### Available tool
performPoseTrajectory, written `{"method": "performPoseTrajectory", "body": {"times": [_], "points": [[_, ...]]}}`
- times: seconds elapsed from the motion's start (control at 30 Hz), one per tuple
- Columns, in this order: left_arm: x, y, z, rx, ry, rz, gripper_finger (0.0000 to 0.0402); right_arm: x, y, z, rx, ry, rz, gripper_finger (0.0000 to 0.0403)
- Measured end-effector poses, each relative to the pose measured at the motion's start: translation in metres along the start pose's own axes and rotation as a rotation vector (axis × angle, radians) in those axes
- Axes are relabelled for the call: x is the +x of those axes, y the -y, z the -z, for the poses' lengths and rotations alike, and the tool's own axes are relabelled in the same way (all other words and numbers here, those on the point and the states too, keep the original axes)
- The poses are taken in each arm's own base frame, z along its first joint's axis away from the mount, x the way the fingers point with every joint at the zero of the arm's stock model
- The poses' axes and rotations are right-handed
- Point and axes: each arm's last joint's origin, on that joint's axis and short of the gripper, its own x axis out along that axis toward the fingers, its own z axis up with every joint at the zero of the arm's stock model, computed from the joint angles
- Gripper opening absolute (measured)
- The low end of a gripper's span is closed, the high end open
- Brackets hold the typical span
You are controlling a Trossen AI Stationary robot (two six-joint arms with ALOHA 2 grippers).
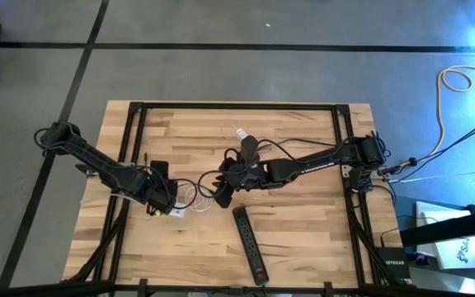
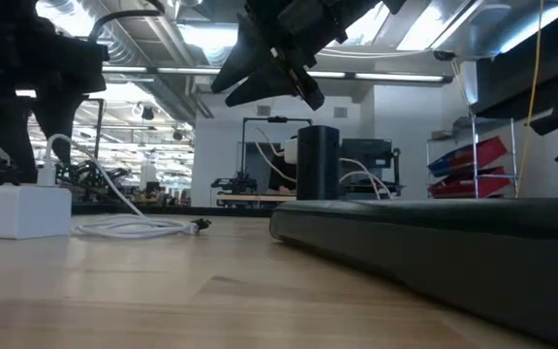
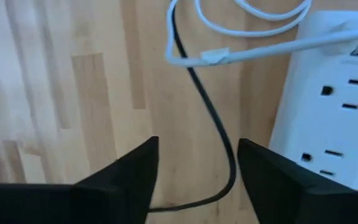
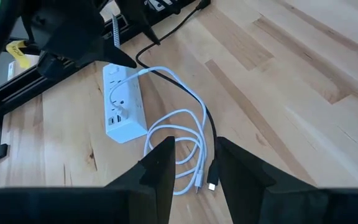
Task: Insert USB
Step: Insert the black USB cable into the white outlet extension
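Observation:
A white power strip (image 4: 123, 109) lies flat on the wooden table at the left. A white USB cable (image 4: 179, 146) lies coiled beside it. One end of the cable runs into the strip's end (image 4: 120, 117); its free plug (image 4: 211, 185) rests on the wood. A thin black cord (image 3: 219, 134) crosses the coil. My left gripper (image 3: 197, 180) hangs open just above the table beside the strip, with the black cord below its gap. My right gripper (image 4: 194, 171) hovers open over the coil, higher up, with nothing between its fingers.
A black power strip (image 1: 251, 244) lies near the table's front edge, right of the coil. A black cylinder (image 1: 248, 148) stands behind my right gripper. Black frame rails (image 1: 130, 132) run along the table's edges. Bare wood (image 1: 303, 223) stretches to the right.

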Motion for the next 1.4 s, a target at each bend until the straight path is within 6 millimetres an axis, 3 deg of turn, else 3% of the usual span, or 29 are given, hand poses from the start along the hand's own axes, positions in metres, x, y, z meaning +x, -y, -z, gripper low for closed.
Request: {"method": "performPoseTrajectory", "body": {"times": [0.33, 0.57, 0.83, 1.17, 1.4], "points": [[0.004, 0.0003, 0.0021, -0.006, 0.0, -0.016, 0.017, 0.0, 0.0003, -0.0002, 0.001, 0.0, 0.001, 0.0099], [0.0039, 0.002, 0.0009, -0.014, 0.0, 0.03, 0.0118, 0.0001, 0.0008, -0.0005, 0.002, 0.001, 0.002, 0.0099], [0.0092, 0.0042, 0.0021, -0.033, 0.012, 0.036, 0.0108, 0.0001, 0.0007, -0.0004, 0.002, 0.001, 0.001, 0.0099], [0.0103, 0.0033, 0.005, -0.032, -0.008, 0.018, 0.0015, 0.0, 0.0007, -0.0005, 0.002, 0.001, 0.001, 0.0099], [0.0082, 0.0022, 0.0056, -0.03, -0.023, 0.01, 0.0001, -0.0001, 0.0009, -0.0007, 0.002, 0.006, 0.009, 0.0099]]}}
